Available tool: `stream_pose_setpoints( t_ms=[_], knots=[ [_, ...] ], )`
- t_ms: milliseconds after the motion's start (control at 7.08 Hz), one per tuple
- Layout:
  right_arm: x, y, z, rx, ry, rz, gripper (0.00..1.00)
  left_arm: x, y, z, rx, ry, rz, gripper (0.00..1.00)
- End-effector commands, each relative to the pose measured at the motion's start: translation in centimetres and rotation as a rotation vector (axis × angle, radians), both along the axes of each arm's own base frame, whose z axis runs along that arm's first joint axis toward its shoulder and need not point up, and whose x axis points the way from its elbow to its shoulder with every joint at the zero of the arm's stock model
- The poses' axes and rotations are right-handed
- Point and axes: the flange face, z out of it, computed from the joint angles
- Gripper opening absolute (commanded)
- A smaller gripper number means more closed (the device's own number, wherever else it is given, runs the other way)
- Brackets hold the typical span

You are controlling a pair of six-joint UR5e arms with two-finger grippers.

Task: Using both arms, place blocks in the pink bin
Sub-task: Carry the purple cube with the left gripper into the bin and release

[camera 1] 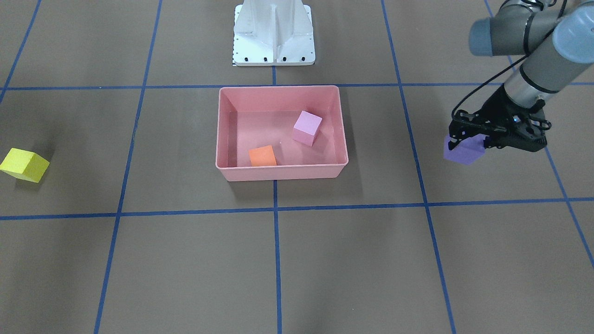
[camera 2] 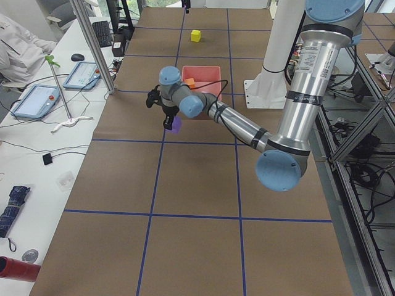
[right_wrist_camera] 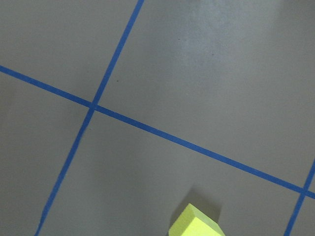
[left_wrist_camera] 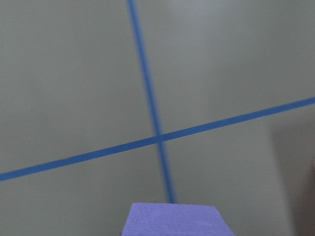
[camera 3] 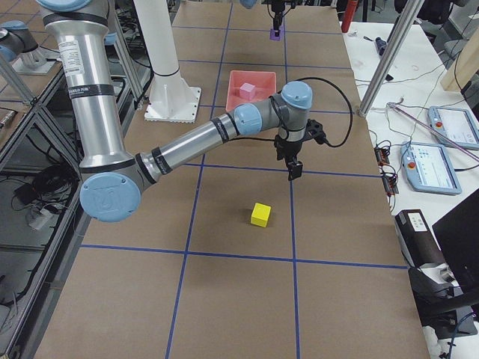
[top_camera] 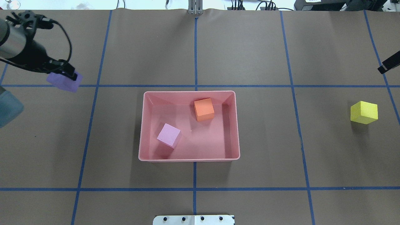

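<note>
Two blocks already lie in the pink bin [top_camera: 187,160], which sits on the desk [top_camera: 250,47] straight ahead of my base. The light pink block [top_camera: 168,135] rests tilted in the bin's near half, towards my left. The orange block [top_camera: 204,109] sits flat just beyond it, close to the far wall, and the two do not touch.

Further out to my right, the yellow block [top_camera: 364,112] stands alone on the desk, well apart from the bin. My right gripper [top_camera: 388,65] hangs beyond that block, above the desk. Only a dark sliver of it shows at the overhead view's edge, but its jaws stand wide open. Its wrist camera catches just a corner of the yellow block below.

Far to my left, my left gripper [camera 1: 469,140] is clamped on the purple block [camera 1: 459,153], one finger on either side. The block hangs beneath the fingers over a blue tape line [top_camera: 140,86], well apart from the bin.
</note>
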Motion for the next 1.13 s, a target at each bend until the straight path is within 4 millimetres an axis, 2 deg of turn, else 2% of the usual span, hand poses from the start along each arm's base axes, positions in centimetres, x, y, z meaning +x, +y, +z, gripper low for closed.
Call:
stream_pose_setpoints(
  t_ms=[0, 141, 283, 424, 565, 707, 848, 989],
  knots=[
    [2.1, 1.7, 5.0, 0.053, -0.011, -0.007, 1.0, 9.7, 4.5, -13.4, -0.111, 0.095, -0.008, 0.24],
    [2.2, 1.7, 6.9, 0.063, -0.016, -0.006, 1.0, 14.7, 7.6, -17.6, -0.134, 0.12, -0.032, 0.24],
    [2.3, 2.4, 8.3, 0.062, -0.022, -0.009, 1.0, 18.8, 10.3, -19.3, -0.139, 0.116, -0.045, 0.24],
    [2.4, 3.8, 9.7, 0.063, -0.046, -0.012, 1.0, 22.8, 12.2, -20.9, -0.126, 0.102, -0.077, 0.32],
    [2.6, 5.5, 11.2, 0.05, -0.066, -0.013, 1.0, 25.5, 13.3, -22.5, -0.123, 0.1, -0.102, 0.76],
    [2.8, 6.4, 11.9, 0.012, -0.073, 0.036, 1.0, 27.2, 14.9, -22.6, -0.101, 0.087, -0.15, 1.0],
    [3.0, 7.2, 12.5, -0.016, -0.087, 0.112, 1.0, 27.9, 15.8, -22.7, -0.07, 0.079, -0.176, 1.0],
    [3.2, 8.3, 13.6, -0.044, -0.107, 0.186, 0.99, 25.7, 16.2, -23.4, -0.048, 0.069, -0.166, 1.0]
  ],
)
